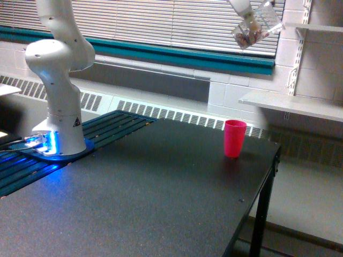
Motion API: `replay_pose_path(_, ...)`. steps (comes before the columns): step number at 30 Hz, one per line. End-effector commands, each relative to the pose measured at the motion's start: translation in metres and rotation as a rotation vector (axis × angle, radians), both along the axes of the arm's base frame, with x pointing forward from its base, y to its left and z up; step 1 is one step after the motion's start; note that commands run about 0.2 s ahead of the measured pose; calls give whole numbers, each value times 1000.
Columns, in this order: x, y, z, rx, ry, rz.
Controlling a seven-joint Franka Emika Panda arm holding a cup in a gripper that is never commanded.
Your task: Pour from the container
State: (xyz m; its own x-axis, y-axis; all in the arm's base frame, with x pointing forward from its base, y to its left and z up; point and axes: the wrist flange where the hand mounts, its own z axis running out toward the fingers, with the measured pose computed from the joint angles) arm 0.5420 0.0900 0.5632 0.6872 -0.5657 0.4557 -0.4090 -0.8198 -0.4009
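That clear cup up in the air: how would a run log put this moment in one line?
phase: pour not begun | clear cup: held tilted, high above table | brownish bits inside | pink cup: upright on table

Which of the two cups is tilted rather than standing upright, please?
The clear container, held high near the top of the exterior view, is tilted, with brownish bits inside. The pink cup stands upright on the black table.
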Motion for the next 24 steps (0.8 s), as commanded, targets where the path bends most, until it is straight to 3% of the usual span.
replay_pose_path(1,-11,31,-7,-27,-1,66)
replay_pose_path(12,-27,68,-40,-64,37,172)
replay_pose_path(24,-44,102,-83,-143,100,291)
